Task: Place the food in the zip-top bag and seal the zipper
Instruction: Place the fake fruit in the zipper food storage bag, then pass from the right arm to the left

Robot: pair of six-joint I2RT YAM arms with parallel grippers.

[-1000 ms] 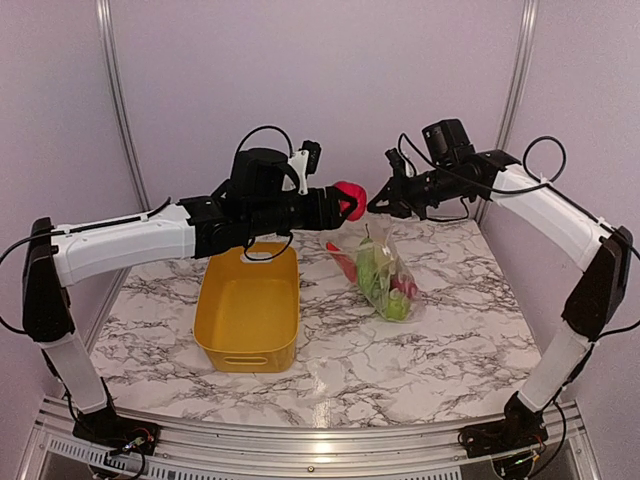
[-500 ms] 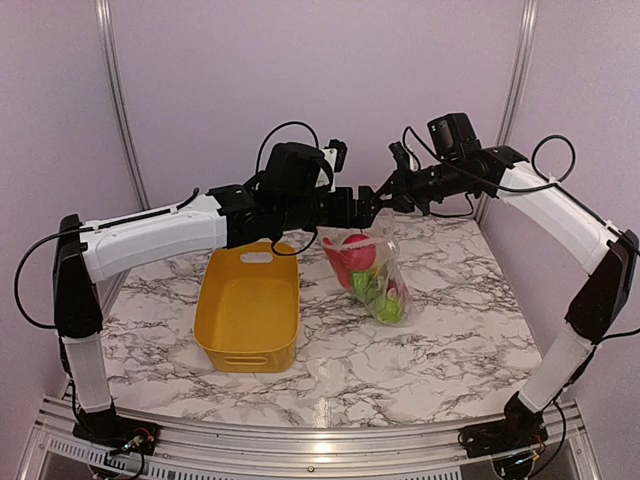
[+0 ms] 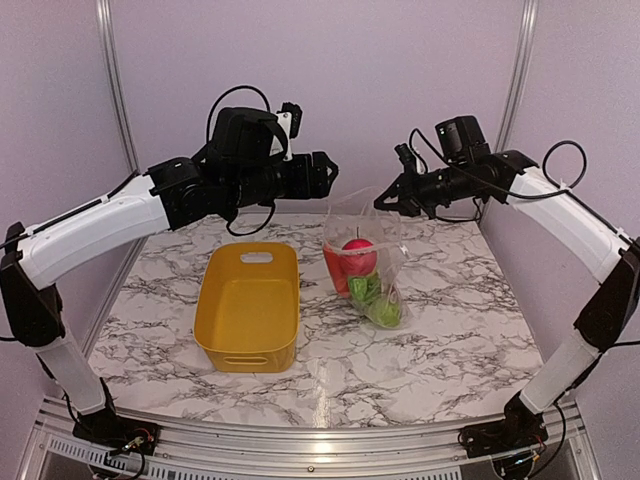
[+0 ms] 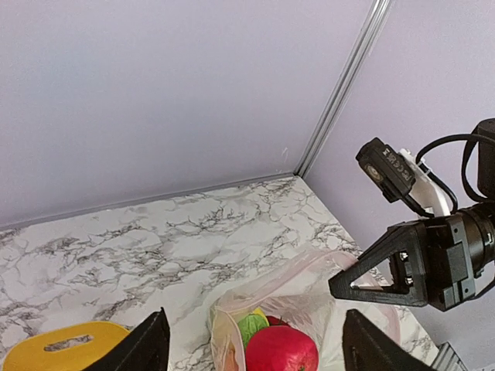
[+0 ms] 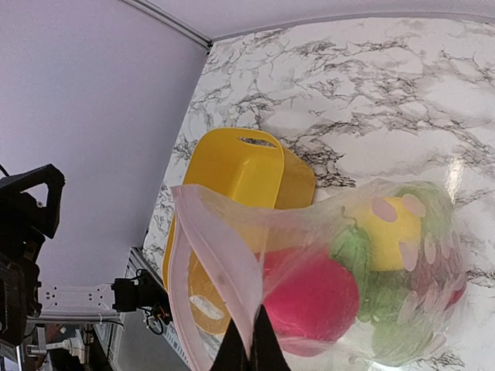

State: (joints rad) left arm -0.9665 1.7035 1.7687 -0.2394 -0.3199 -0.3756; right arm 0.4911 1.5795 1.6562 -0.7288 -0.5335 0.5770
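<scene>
The clear zip-top bag [image 3: 365, 265] hangs upright with its mouth open, its bottom on the marble table. My right gripper [image 3: 386, 199] is shut on the pinkish zipper strip [image 5: 220, 267] at the mouth edge, with its fingertips [image 5: 249, 344] pinching the strip. Inside the bag are a red apple [image 3: 358, 255], a yellow lemon [image 5: 387, 224] and green pieces [image 3: 375, 300]. My left gripper [image 3: 326, 174] is open and empty, above and left of the bag mouth. In the left wrist view, the left gripper [image 4: 255, 325] looks down at the apple [image 4: 282, 349] in the bag [image 4: 309, 286].
The yellow tub [image 3: 248, 305] stands left of the bag and looks empty. It also shows in the right wrist view [image 5: 232, 182]. The back wall and corner post are well behind both grippers. The right gripper's black frame [image 4: 394, 267] shows in the left wrist view.
The left gripper carried the red apple over the bag, let it go, and drew back up and to the left. The apple now lies in the bag. The right gripper still holds the bag edge.
</scene>
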